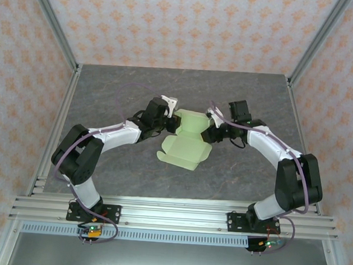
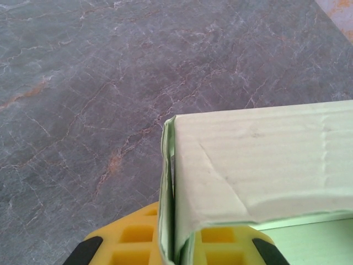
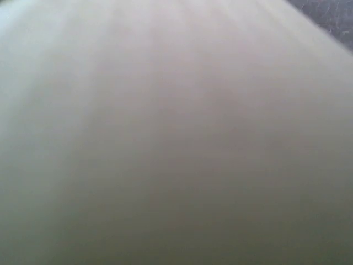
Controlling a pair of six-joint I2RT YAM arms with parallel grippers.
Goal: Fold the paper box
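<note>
There is one paper box (image 1: pixel 186 146), two arms and two tools, all on one grey marbled bench (image 1: pixel 137 84).

The paper box lies near the middle of the bench, between the two tools. It is pale green and only partly folded. Its far part has walls standing up, and its near part is a flatter panel with small tabs that points to the near-left.

The left arm (image 1: pixel 113 134) rises from its base at the near edge, bends at the elbow out to the left, and reaches with the forearm inward and away toward the box. The left tool (image 1: pixel 173 125) meets the left wall of the box. In the left wrist view the left tool (image 2: pixel 176 243) has its yellow fingers (image 2: pixel 132 237) close on both sides of a standing, doubled wall of the box (image 2: pixel 265 160), so it grips this wall. The bench (image 2: pixel 83 83) lies behind.

The right arm (image 1: pixel 272 148) is like a mirror of the left one: elbow out to the right, forearm reaching inward. The right tool (image 1: pixel 208 132) touches the right side of the box. In the right wrist view the cardboard (image 3: pixel 165 138) is very near and blurred, and I cannot tell if this tool is open or closed.
</note>
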